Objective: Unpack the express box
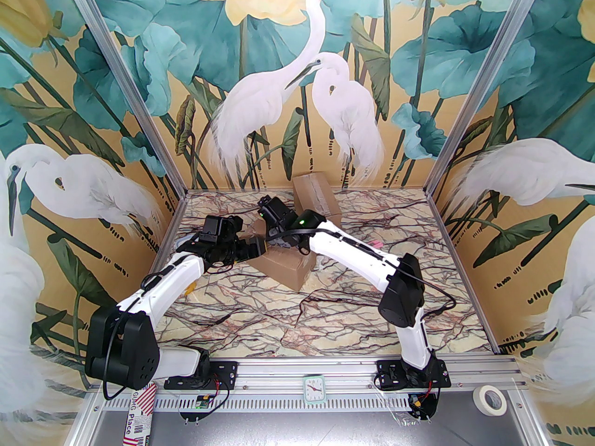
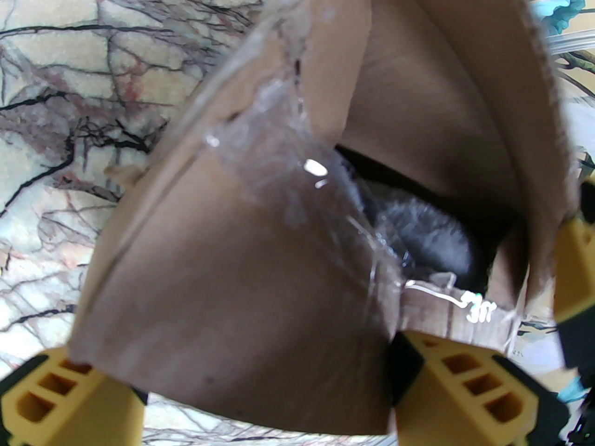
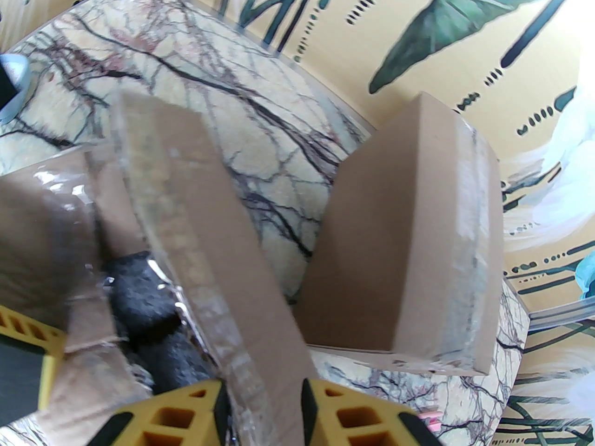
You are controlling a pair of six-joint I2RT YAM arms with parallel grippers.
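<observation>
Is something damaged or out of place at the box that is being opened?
Yes: torn, crumpled clear tape clings across the open box and partly veils the dark item inside. The right gripper pinches one flap.

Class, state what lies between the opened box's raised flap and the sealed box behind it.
Bare marbled tabletop, nothing else; the right wrist view shows it between the flap and the sealed box.
</observation>
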